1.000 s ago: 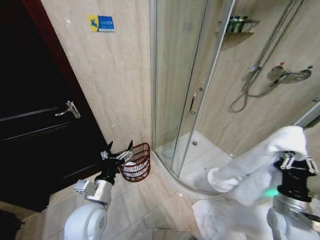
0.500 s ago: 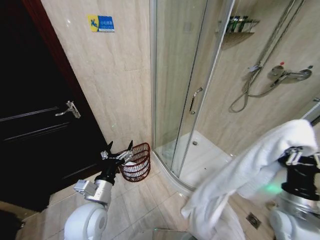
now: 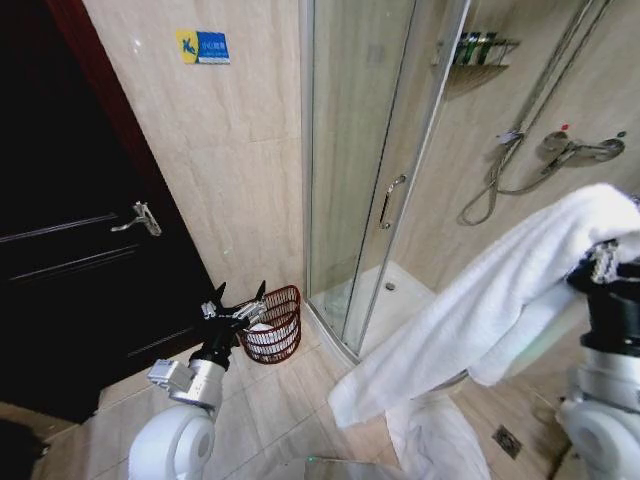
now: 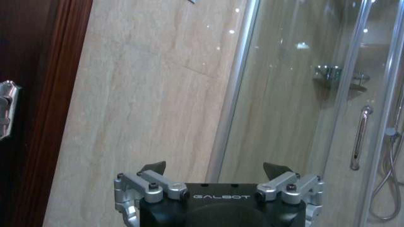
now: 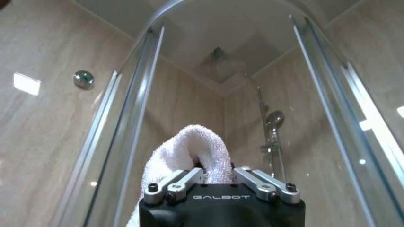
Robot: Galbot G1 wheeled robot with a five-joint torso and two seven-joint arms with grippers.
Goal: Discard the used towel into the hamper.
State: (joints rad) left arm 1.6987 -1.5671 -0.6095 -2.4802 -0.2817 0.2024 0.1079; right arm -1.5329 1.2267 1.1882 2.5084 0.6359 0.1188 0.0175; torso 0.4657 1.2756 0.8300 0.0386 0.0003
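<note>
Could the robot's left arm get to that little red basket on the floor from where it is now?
Probably yes. The left gripper hovers open right beside the hamper, with nothing between them. The towel hangs from the right gripper, far off by the shower.

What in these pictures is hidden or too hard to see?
- Hamper, head view: the left hand hides part of its left side; its contents are unclear.
- Right hand, head view: the white towel drapes over it.
- Towel's lower end, head view: cut by the bottom edge.
</note>
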